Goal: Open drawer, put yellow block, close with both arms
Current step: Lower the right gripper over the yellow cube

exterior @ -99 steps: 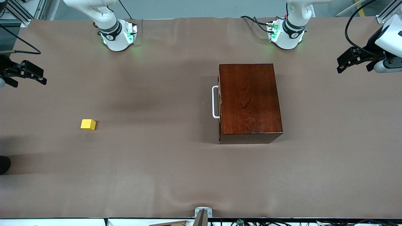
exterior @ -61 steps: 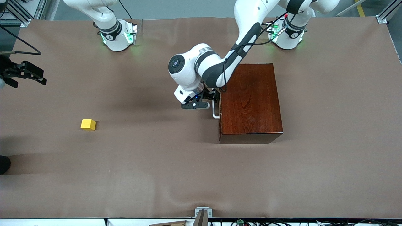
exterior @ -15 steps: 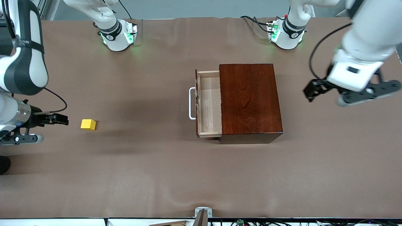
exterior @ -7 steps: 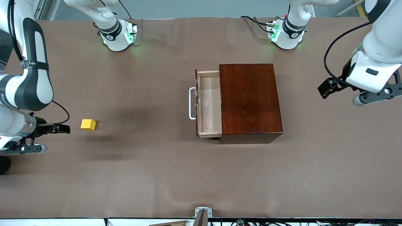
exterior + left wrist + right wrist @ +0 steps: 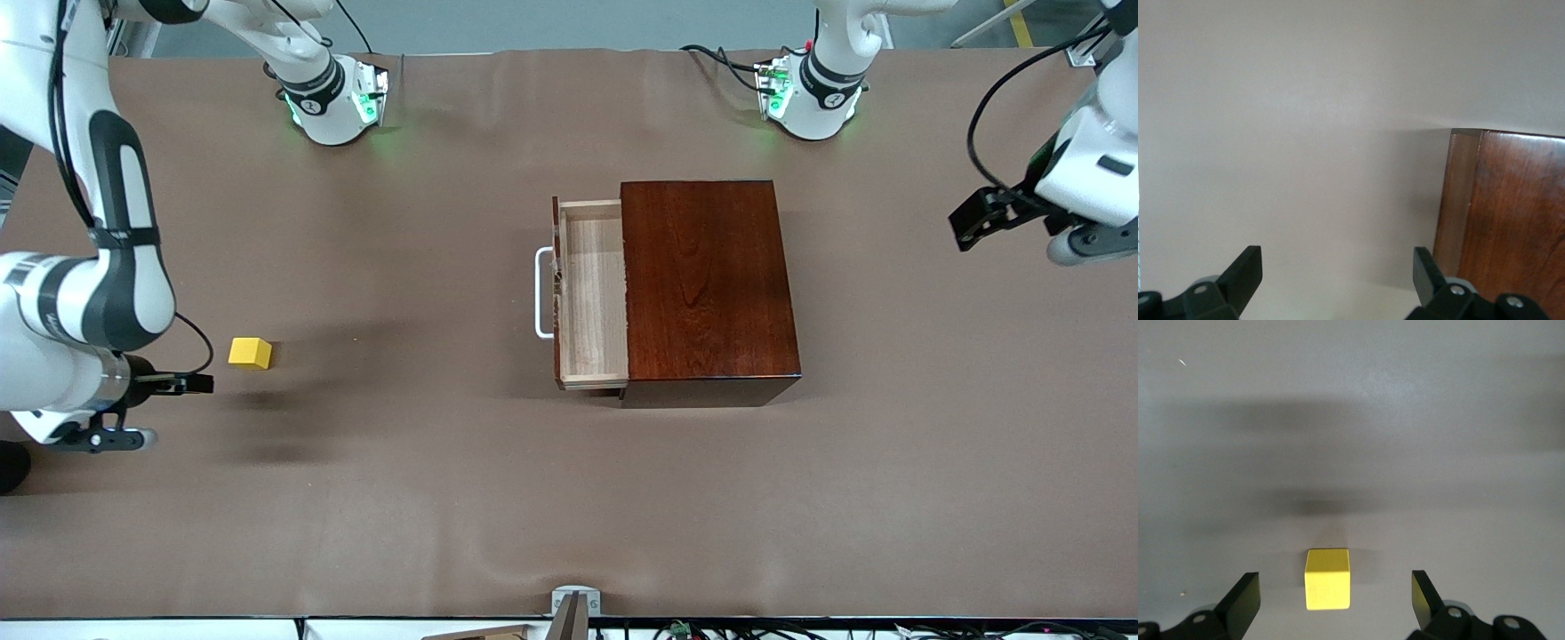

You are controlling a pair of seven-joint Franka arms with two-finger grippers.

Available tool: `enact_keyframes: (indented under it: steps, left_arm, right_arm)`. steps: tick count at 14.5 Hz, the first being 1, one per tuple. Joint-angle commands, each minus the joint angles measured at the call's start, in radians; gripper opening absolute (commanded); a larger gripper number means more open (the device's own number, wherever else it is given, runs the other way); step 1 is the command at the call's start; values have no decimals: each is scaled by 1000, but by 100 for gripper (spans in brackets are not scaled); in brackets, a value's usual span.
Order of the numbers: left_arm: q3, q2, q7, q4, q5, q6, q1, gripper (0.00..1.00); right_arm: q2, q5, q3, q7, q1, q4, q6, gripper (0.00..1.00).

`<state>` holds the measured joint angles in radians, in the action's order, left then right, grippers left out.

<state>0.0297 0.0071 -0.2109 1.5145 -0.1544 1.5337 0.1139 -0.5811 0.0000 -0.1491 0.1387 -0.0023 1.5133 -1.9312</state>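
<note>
Fingers on my right gripper [image 5: 191, 384] are spread wide, still well above the bench, coming down toward the yellow block [image 5: 250, 353], which sits on the bench [image 5: 444, 498] toward my right arm's end, untouched. Mid-bench, the drawer [image 5: 591, 293] is already pulled out of its dark wooden box [image 5: 707, 289], tray bare. My left gripper [image 5: 978, 218] waits over its own end, fingers spread too. So 1 step done, I'd say; grabbing, dropping in and closing remain.
</note>
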Motion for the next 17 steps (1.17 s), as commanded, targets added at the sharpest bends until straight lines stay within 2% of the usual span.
enact_keyframes:
  steps: [1,4,7,11,17]
  left_arm:
    - [6,-68,71,67,33,40,-17,100]
    - [6,-111,73,101,71,39,-28,100]
    - [6,-114,80,101,84,23,-43,100]
    - [6,-116,91,105,104,19,-46,100]
    - [2,-108,104,102,111,-4,-60,100]
  right_arm:
    - [-28,14,10,-7,-8,17,-50,100]
    - [-26,14,10,-7,-8,99,-142,100]
    - [-25,14,11,-8,-14,149,-161,100]
    - [-14,69,14,-5,-28,251,-218,100]
    - [24,120,14,-7,-30,338,-218,100]
